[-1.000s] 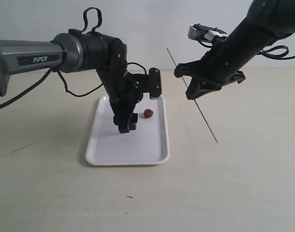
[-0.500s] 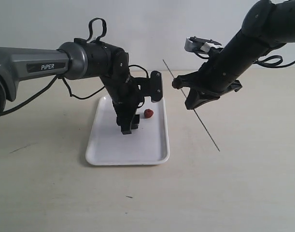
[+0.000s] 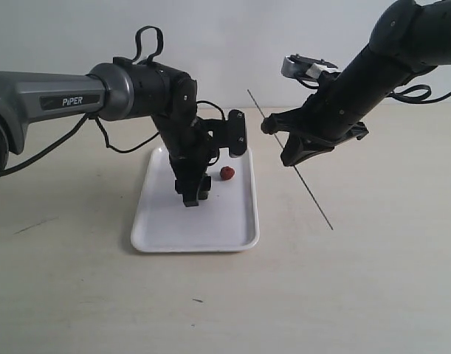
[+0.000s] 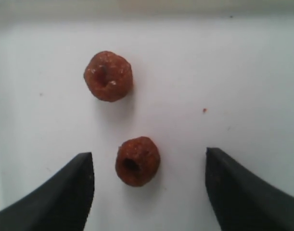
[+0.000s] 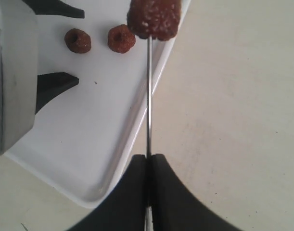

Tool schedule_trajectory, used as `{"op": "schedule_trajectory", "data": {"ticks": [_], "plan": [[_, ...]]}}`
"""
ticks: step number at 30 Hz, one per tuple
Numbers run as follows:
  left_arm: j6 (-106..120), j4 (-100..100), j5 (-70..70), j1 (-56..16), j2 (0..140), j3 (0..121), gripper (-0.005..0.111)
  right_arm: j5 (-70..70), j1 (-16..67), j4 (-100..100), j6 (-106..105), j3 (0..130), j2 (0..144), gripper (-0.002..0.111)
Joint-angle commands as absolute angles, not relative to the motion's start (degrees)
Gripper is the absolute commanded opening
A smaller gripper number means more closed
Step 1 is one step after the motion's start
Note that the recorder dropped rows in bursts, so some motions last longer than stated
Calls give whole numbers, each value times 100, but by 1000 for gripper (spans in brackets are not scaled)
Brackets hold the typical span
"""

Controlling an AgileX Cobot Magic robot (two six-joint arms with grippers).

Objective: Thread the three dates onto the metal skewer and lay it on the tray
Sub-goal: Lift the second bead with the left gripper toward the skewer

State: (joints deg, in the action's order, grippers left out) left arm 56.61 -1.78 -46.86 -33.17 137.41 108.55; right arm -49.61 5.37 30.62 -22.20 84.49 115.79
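The left gripper [image 3: 195, 196] hangs over the white tray [image 3: 210, 230] with its fingers spread wide. One date [image 4: 137, 161] lies on the tray between the fingertips, touching neither, and a second date [image 4: 108, 76] lies just beyond them. Both are round, wrinkled and reddish-brown, each with a dark hole. The right gripper [image 5: 147, 159] is clamped on the thin grey skewer [image 5: 148, 96], which is held tilted. A third date [image 5: 154, 18] sits threaded on it, out past the fingertips.
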Motion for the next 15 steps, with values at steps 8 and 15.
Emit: {"op": "schedule_trajectory", "data": {"ticks": [8,15], "plan": [[5660,-282,-4907,-3324,13817,10829,52,-4923,519,3116,-2315,8434,11579,0],[5701,-282,-4639,-3324,13840,10829,52,-4923,519,3116,-2353,8434,11579,0]]}}
